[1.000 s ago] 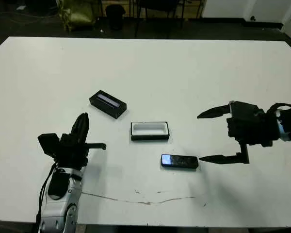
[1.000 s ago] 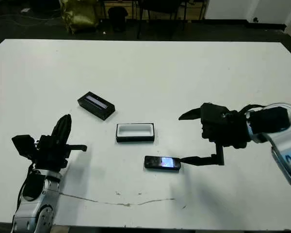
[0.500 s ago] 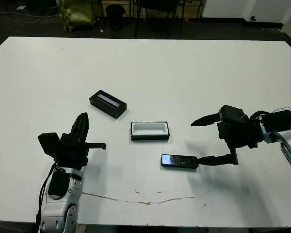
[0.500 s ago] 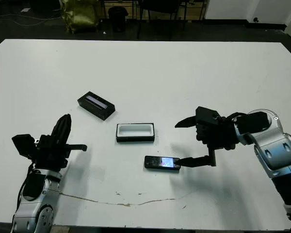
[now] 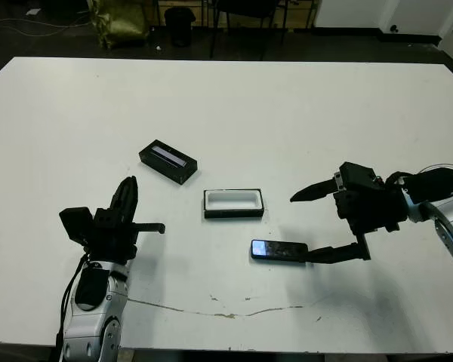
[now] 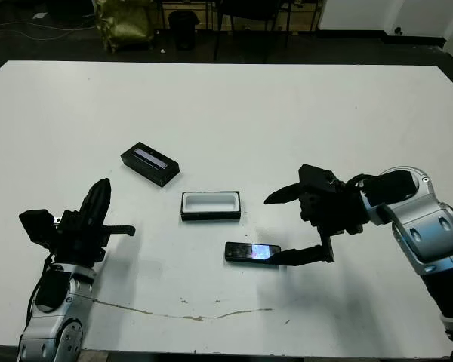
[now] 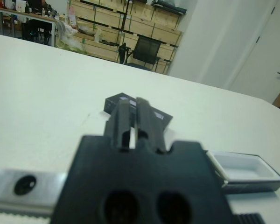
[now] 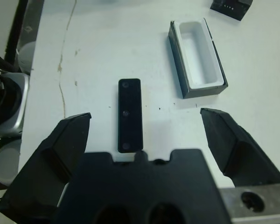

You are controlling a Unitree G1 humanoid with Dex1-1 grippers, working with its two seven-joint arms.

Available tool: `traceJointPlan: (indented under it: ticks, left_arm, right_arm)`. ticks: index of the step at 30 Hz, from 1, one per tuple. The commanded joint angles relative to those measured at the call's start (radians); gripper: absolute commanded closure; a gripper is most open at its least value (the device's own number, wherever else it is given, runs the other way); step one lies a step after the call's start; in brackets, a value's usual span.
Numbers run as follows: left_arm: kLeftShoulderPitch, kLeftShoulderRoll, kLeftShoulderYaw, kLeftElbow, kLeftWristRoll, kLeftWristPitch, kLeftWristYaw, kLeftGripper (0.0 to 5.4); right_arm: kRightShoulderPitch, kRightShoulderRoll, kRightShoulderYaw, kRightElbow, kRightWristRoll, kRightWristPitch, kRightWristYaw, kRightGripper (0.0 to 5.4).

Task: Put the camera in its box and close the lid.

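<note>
On the desk [image 5: 302, 113] just left of my right hand [image 5: 311, 223] lies the camera [image 5: 278, 250], short of the open box [image 5: 233, 203], pointing its long axis at my wrist between the wide-spread fingers. My left hand [image 5: 128, 197], fingers pressed together, rests well apart. Only the wrist view shows the camera centred between the fingers; the head view adds the lid [image 5: 167, 161] beyond the box.

This looks like a lab or workshop with storage. Behind the broad white surface [image 7: 46, 84], the left wrist view shows tall shelving stacked with brown cardboard boxes [image 7: 130, 21], a black office chair [image 7: 142, 49], a cluttered desk [image 7: 18, 14] and plain pale walls with a white door [image 7: 266, 51]. From the head camera, a dark floor [image 5: 38, 41], chair legs and a yellow-green bag [image 5: 121, 23] lie beyond the surface.
</note>
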Motion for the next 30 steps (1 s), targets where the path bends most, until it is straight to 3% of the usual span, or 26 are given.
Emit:
traceJointPlan:
  ticks: [1, 8, 15, 20, 25, 30]
  left_arm:
    - [0.01, 0.008, 0.005, 0.017, 0.006, 0.001, -0.001, 5.4]
    - [0.007, 0.004, 0.008, 0.027, 0.004, -0.007, -0.002, 5.4]
    - [0.008, 0.005, 0.008, 0.014, -0.006, 0.015, -0.002, 5.4]
    - [0.006, 0.007, 0.009, 0.026, -0.002, -0.001, -0.007, 5.4]
    - [0.011, 0.006, 0.007, 0.013, 0.001, 0.012, 0.001, 5.4]
    - [0.005, 0.008, 0.011, 0.03, -0.009, -0.005, -0.017, 5.4]
  right_arm:
    - [0.035, -0.008, -0.011, -0.006, 0.002, -0.03, -0.001, 0.01]
    - [0.067, -0.009, -0.012, -0.035, 0.003, -0.035, -0.019, 0.01]
    - [0.075, -0.009, 0.006, -0.046, -0.006, 0.009, -0.041, 0.01]
    - [0.096, 0.02, 0.006, 0.017, -0.001, -0.11, -0.019, 0.01]
    - [0.107, 0.034, 0.012, 0.048, -0.001, -0.174, -0.001, 0.01]
    - [0.131, 0.049, 0.008, 0.08, 0.016, -0.15, -0.007, 0.01]
